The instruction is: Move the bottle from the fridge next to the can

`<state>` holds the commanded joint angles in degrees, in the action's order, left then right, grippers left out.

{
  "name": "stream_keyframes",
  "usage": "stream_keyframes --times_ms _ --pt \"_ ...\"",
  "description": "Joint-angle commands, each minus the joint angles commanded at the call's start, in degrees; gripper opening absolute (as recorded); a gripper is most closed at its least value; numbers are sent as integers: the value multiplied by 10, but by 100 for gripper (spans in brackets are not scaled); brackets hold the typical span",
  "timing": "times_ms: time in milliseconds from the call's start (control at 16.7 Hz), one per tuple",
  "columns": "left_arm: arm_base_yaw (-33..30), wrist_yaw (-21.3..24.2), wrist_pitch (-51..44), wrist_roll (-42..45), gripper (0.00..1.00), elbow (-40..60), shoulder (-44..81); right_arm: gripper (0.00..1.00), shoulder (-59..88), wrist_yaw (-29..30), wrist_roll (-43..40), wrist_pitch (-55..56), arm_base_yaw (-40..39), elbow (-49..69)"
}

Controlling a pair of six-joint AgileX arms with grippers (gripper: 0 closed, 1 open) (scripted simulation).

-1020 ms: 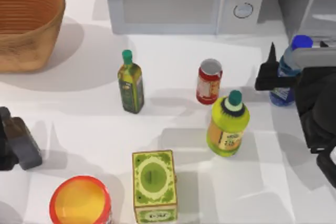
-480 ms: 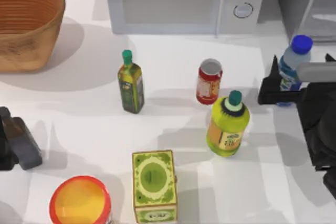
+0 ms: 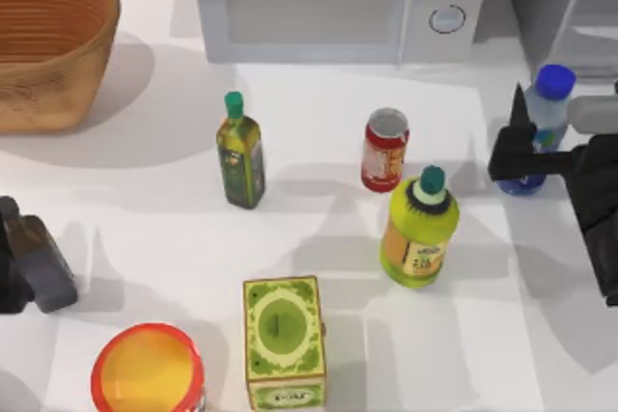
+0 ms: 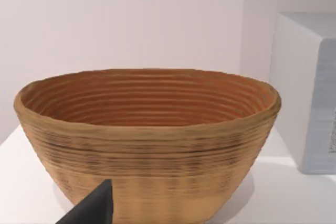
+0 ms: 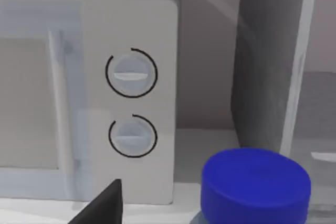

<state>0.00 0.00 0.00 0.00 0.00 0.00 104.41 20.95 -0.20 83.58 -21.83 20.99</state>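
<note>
Top view: right gripper (image 3: 526,153) is at the bottle (image 3: 541,127) upright at 3 o'clock of the can (image 3: 385,149), in front of the fridge (image 3: 560,7); left gripper (image 3: 29,262) is idling, can't tell its state.

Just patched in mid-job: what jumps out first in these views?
The right gripper is at the blue-capped bottle, at the table's right edge before the fridge. The red can stands mid-table, beside a yellow-green bottle. The left gripper sits parked at the left edge.
</note>
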Motion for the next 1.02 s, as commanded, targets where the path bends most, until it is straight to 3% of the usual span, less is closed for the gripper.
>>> stream_keyframes --times_ms 1020 --pt "0 0 0 0 100 0 0 100 -950 -183 3 -746 194 -185"
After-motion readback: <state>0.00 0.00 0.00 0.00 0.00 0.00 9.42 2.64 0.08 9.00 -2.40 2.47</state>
